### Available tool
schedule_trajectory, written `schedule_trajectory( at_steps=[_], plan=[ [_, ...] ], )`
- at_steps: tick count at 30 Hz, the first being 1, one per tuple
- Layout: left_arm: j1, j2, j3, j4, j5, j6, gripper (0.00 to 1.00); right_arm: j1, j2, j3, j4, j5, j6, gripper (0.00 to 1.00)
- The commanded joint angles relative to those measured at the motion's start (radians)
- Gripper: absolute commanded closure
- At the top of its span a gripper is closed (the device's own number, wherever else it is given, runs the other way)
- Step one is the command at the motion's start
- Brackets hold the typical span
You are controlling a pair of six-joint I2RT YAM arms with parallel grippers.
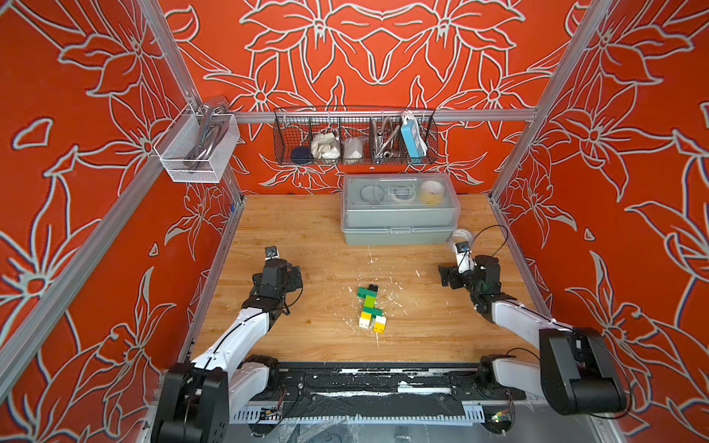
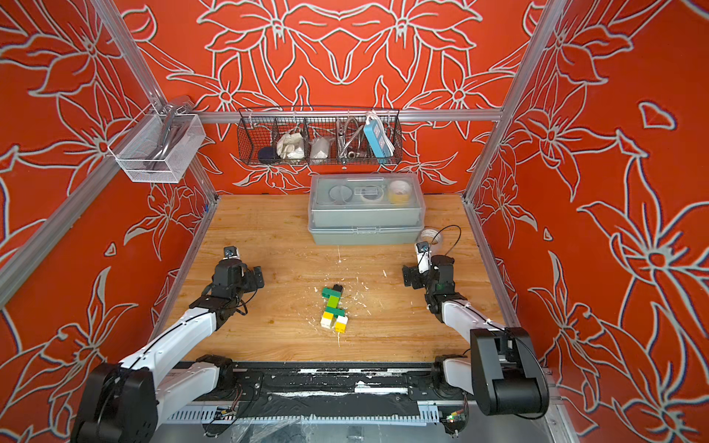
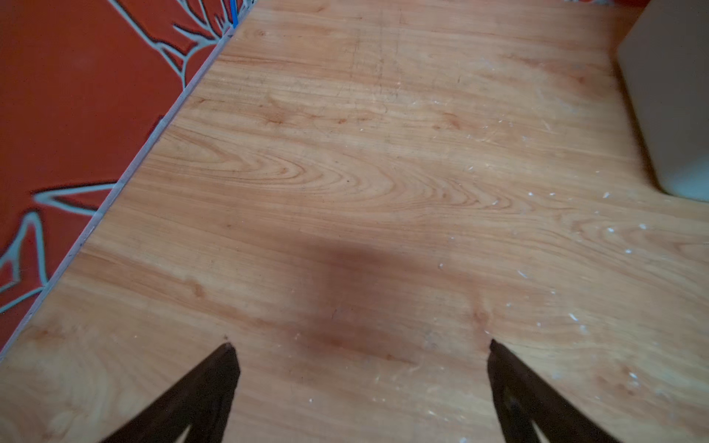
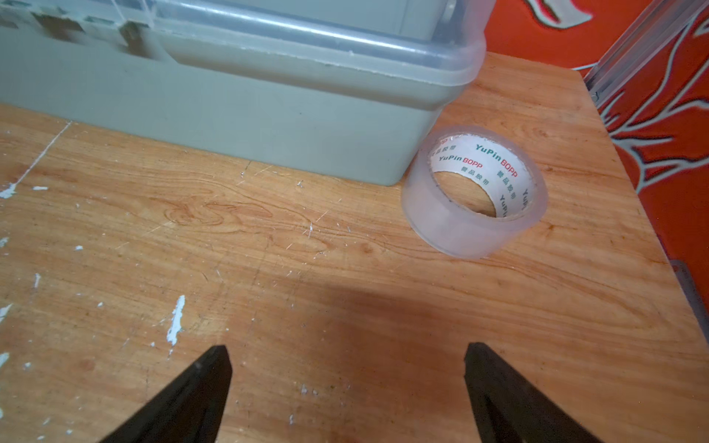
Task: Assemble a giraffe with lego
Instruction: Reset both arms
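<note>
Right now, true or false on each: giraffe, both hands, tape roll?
1. The giraffe is on the table between the two arms, in neither hand. True.
2. The left hand is shut on a brick. False: it is open and empty, over bare wood.
3. The right hand is open. True.
4. The clear tape roll is stacked on top of the grey box. False: it stands on the table beside the box's corner.
</note>
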Motion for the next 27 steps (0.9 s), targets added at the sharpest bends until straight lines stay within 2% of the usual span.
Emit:
schedule_trajectory(
  at_steps=[1, 5, 8, 9, 10, 11, 13, 15, 16, 18, 27],
  plan=[
    [0.036, 0.067, -0.069, 0.329, 0.019, 0.039, 0.00, -0.033, 0.076, -0.036, 0.261, -0.028, 0.001, 0.00],
    [0.056, 0.175, -0.054, 0.471, 0.070, 0.090, 0.00, -0.055, 0.106, -0.006, 0.235, -0.023, 0.025, 0.00],
    [0.062, 0.294, -0.063, 0.584, 0.120, 0.108, 0.00, -0.056, 0.157, -0.042, 0.346, 0.087, 0.077, 0.00],
    [0.062, 0.343, -0.093, 0.683, 0.137, 0.117, 0.00, -0.055, 0.156, -0.031, 0.324, 0.089, 0.072, 0.00],
    [0.064, 0.347, -0.095, 0.711, 0.138, 0.118, 0.01, -0.055, 0.148, -0.024, 0.293, 0.096, 0.069, 0.00],
    [0.064, 0.320, -0.076, 0.632, 0.140, 0.113, 0.00, -0.055, 0.157, -0.027, 0.314, 0.094, 0.070, 0.00],
    [0.064, 0.344, -0.094, 0.699, 0.138, 0.118, 0.00, -0.052, 0.151, -0.023, 0.295, 0.099, 0.068, 0.00],
    [0.064, 0.323, -0.078, 0.629, 0.142, 0.113, 0.00, -0.052, 0.150, -0.028, 0.307, 0.098, 0.069, 0.00],
    [0.064, 0.336, -0.089, 0.675, 0.137, 0.116, 0.00, -0.052, 0.143, -0.034, 0.309, 0.099, 0.068, 0.00],
    [0.064, 0.318, -0.082, 0.634, 0.141, 0.113, 0.00, -0.053, 0.138, -0.038, 0.312, 0.098, 0.069, 0.00],
    [0.064, 0.324, -0.085, 0.651, 0.139, 0.115, 0.00, -0.052, 0.140, -0.038, 0.315, 0.100, 0.068, 0.00]
  ],
)
